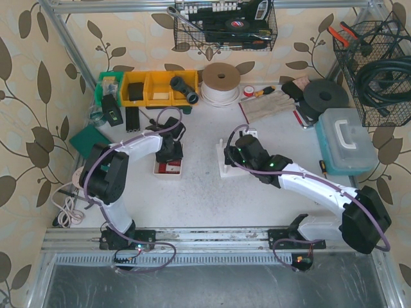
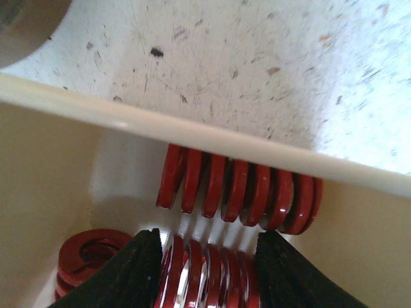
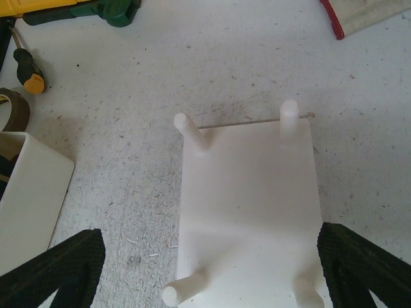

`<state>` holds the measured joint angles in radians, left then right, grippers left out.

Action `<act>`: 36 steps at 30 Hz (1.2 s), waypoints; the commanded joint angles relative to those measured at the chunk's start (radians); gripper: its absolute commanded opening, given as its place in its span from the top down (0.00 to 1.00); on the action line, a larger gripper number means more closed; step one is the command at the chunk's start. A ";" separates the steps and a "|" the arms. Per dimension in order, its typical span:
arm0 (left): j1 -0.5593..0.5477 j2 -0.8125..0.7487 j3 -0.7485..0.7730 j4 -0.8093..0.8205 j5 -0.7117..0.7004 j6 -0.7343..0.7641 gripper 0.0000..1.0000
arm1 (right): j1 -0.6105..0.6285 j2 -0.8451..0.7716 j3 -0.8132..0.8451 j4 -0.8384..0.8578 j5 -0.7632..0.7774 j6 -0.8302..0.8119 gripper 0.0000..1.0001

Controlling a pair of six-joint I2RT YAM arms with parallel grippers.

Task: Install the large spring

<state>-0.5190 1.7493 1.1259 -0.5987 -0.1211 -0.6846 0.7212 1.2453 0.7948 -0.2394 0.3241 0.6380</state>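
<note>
Currently: left hand [image 2: 209,256] part-closed inside white box [image 2: 192,131], fingers [image 2: 128,269] flanking large spring [image 2: 209,276], its long axis running finger to finger; grip unconfirmed. Right hand [image 3: 209,256] wide open, empty, over peg plate [image 3: 250,192] beside the box.

Left wrist view: the bottom edge cuts off the large spring [image 2: 209,276] between the left fingers [image 2: 122,276]; contact with it is indeterminate. The bin rim [image 2: 192,131] hides the upper part of a second spring [image 2: 237,192]. Right wrist view: the peg plate [image 3: 250,212] runs off the bottom edge.
</note>
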 commanded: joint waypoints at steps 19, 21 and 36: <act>-0.012 -0.053 0.110 -0.148 -0.038 0.031 0.64 | -0.007 0.016 0.030 0.024 -0.013 -0.012 0.11; -0.012 -0.068 0.116 -0.162 -0.030 0.019 0.62 | -0.007 0.016 0.030 0.026 -0.013 -0.012 0.11; -0.003 -0.398 0.057 -0.298 -0.101 -0.167 0.59 | 0.018 0.290 0.437 -0.290 -0.348 -0.271 0.27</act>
<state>-0.5251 1.5475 1.1732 -0.7940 -0.1543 -0.7723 0.7197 1.4551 1.0103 -0.3225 0.1253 0.5308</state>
